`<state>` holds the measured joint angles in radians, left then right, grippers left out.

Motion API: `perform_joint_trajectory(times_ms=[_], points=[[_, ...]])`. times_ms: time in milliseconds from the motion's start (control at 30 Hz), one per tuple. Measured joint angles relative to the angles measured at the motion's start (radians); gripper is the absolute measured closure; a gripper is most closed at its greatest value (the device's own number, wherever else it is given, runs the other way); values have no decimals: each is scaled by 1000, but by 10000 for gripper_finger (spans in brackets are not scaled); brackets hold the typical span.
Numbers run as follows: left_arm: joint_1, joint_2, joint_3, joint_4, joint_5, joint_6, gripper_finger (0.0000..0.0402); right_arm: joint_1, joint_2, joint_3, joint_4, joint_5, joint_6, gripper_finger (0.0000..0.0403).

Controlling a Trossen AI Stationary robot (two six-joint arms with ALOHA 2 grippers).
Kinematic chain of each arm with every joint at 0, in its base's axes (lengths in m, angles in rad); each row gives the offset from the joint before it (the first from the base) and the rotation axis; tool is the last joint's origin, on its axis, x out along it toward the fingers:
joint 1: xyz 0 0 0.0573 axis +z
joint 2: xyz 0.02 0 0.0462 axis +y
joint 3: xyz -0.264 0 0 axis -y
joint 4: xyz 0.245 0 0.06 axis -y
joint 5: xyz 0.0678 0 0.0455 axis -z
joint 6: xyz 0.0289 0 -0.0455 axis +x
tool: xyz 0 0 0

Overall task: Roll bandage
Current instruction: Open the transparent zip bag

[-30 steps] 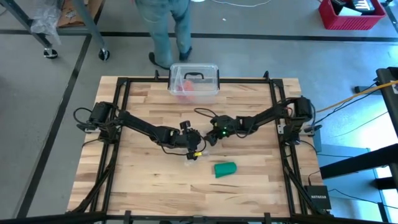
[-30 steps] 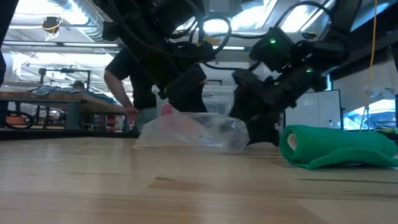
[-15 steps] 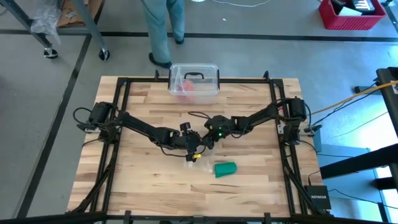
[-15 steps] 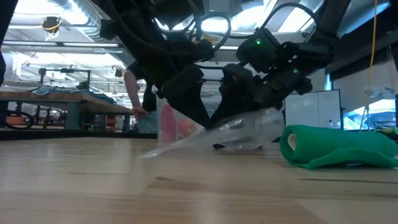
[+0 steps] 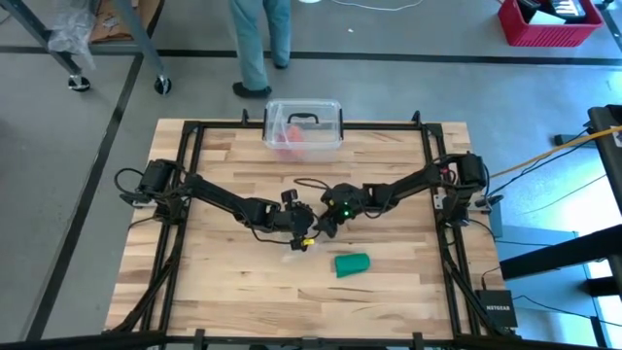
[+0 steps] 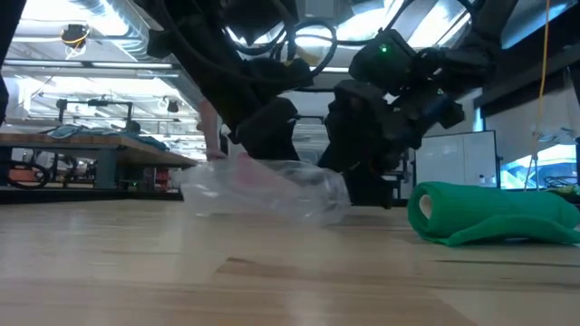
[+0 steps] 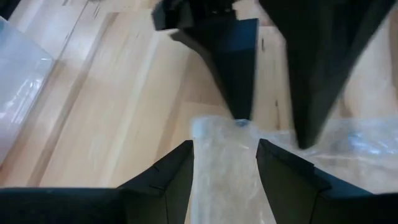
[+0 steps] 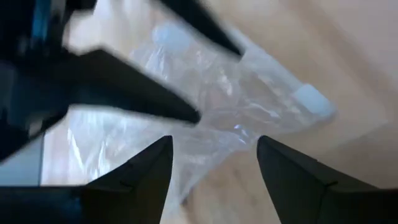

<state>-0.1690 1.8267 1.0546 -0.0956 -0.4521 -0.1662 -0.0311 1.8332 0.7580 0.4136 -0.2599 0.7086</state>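
The green bandage lies loosely rolled on the table near the front, right of both grippers and touched by neither; it also shows in the low view. A thin clear plastic wrapper lies on the table between the grippers. My left gripper is open, and a narrow end of the wrapper lies in the gap between its fingers. My right gripper faces it, open, with its fingers over the wrapper's other part. My left gripper has the wrapper's narrow end between its parted fingers, slanting down from the table's left; whether they touch it I cannot tell. My right gripper has one fingertip at that same end, slanting down from the right; whether it touches I cannot tell.
A clear plastic box with a black handle stands at the table's far edge, holding something red. A person stands on the floor beyond it. Bare wood lies to the left and in front of the grippers.
Half a second ago the wrapper's end by my right gripper was raised off the table while its other end stayed down. It has since come down, and the wrapper lies on the table again. My right gripper has moved slightly toward my left gripper.
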Motion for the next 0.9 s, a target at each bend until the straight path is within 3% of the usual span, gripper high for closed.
perform_joint_trajectory(times_ms=[167,367,467,667,900], points=[[-2,0,0,-4,3,11,236,-1,0,1,-1,24,0,166],[-35,-54,68,-207,-30,11,236,-1,-1,1,-7,24,0,166],[-43,-74,76,-195,-27,-22,236,-1,-1,1,-6,24,0,166],[-30,-20,27,-132,94,-62,236,-1,-1,1,-4,26,9,166],[-1,50,16,-28,103,-16,236,0,16,3,11,63,44,166]])
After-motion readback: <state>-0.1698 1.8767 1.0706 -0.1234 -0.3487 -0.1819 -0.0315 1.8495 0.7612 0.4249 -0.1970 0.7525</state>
